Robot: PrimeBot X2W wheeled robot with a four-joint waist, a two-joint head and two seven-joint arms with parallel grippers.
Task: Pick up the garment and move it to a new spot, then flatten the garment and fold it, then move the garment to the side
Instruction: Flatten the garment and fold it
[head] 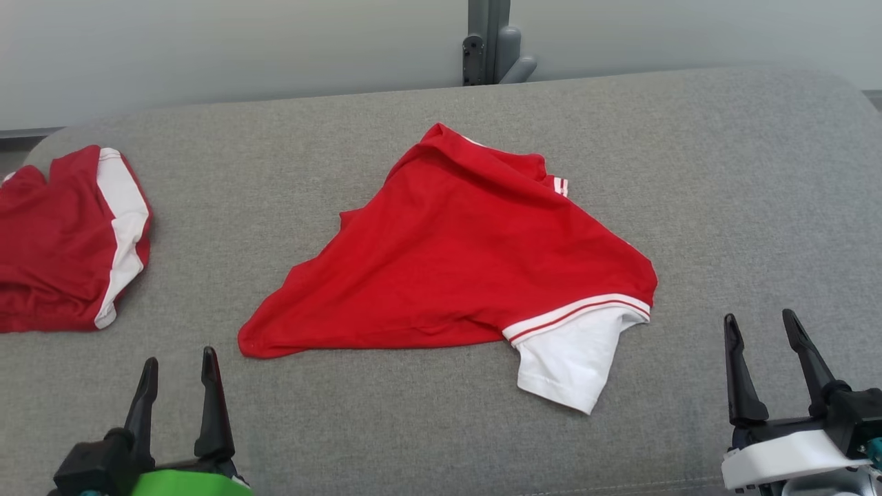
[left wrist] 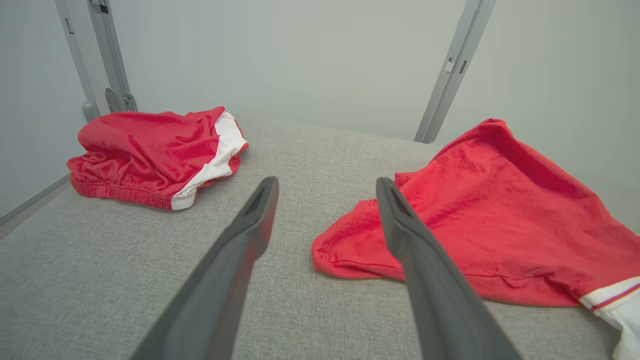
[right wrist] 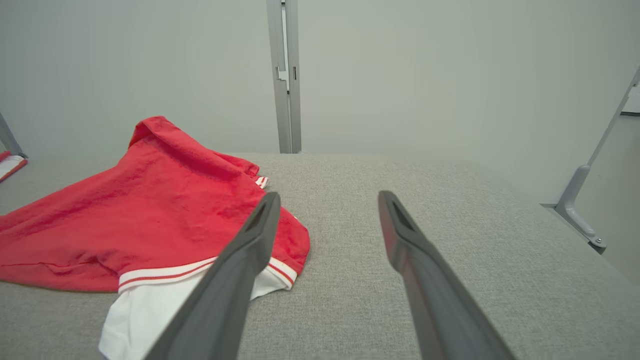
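Note:
A red garment (head: pixel 462 255) with a white sleeve (head: pixel 568 358) and red-and-white trim lies crumpled in a rough triangle at the middle of the grey padded surface (head: pixel 723 193). It also appears in the left wrist view as the garment (left wrist: pixel 490 210) and in the right wrist view as the garment (right wrist: pixel 140 215). My left gripper (head: pixel 179 362) stands open at the lower left, short of the garment's near left corner, with nothing between its fingers. My right gripper (head: pixel 761 322) stands open at the lower right, to the right of the white sleeve, also holding nothing.
A second red piece of clothing with a white side panel (head: pixel 62 241) lies bunched at the surface's far left edge, seen too as the red piece (left wrist: pixel 150 155). A grey metal post (head: pixel 489 41) stands behind the surface against the pale wall. Bare grey surface stretches to the right.

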